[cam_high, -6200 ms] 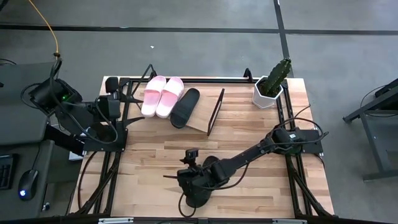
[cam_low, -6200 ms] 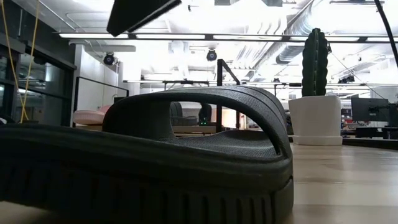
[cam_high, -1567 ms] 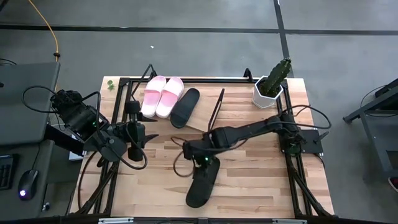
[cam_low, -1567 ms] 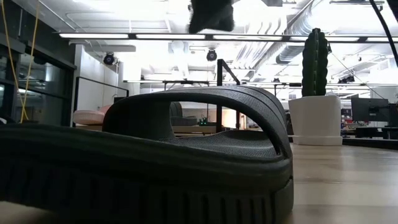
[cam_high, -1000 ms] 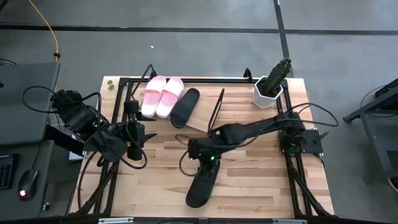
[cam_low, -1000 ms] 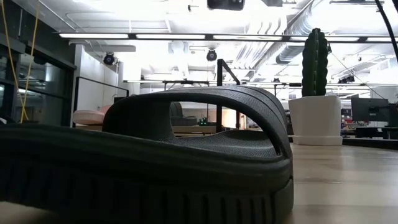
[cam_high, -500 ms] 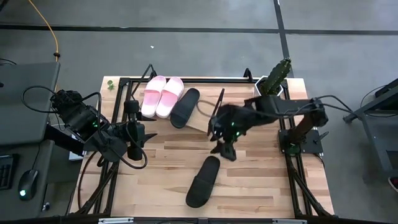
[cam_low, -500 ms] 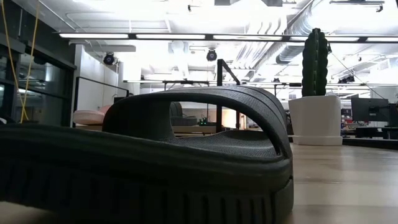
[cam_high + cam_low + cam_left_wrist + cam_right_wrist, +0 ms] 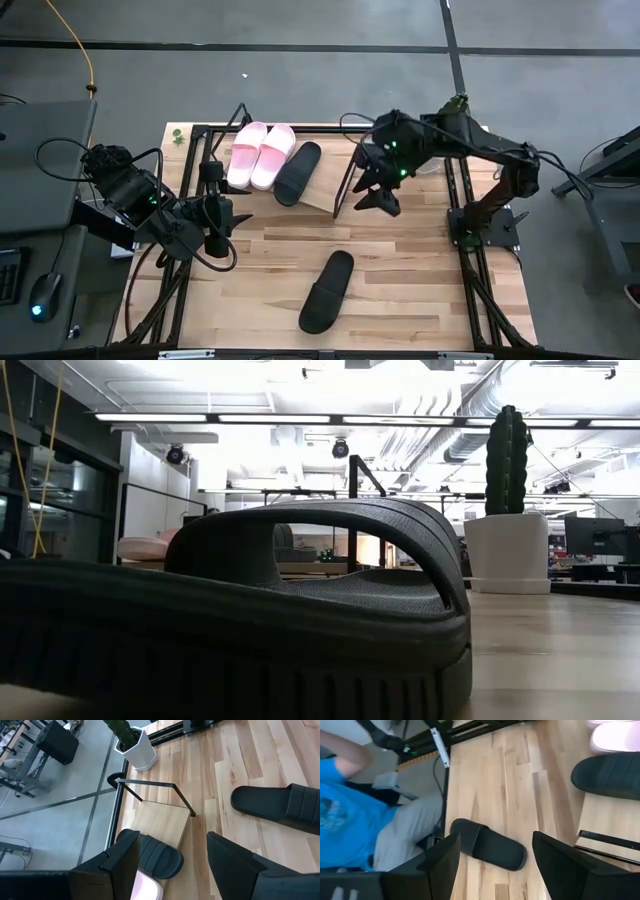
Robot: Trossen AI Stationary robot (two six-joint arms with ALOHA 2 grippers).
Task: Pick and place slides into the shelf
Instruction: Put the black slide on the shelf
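One black slide (image 9: 326, 292) lies flat on the bare wood of the counter (image 9: 420, 290), near its front edge and about midway between the left and right edges, toe end angled toward the front left. In the low view this slide (image 9: 230, 610) fills the foreground, its broad strap arching over the sole. It is well apart from both claws.

The shelf (image 9: 322, 185) stands at the back of the counter, left of centre. On its slanted board sit two pink slides (image 9: 260, 155) side by side, touching each other, and just to their right the other black slide (image 9: 297, 172), tilted with its toe toward the front. The right-hand part of the board is bare wood, bounded by the thin black wire frame.

The right claw (image 9: 380, 198) hangs above the counter just right of the shelf's right end, near the back edge. Its fingers (image 9: 440, 865) are spread wide with nothing between them; below them its wrist view shows the lone black slide on the wood and a person in a blue shirt (image 9: 342, 827) beyond the counter's edge.

The left claw (image 9: 222, 215) is over the counter near the left edge, just in front of the shelf's left end. Its fingers (image 9: 122, 860) are likewise parted and empty.

A potted cactus (image 9: 131, 742) in a white pot stands at the back right corner.
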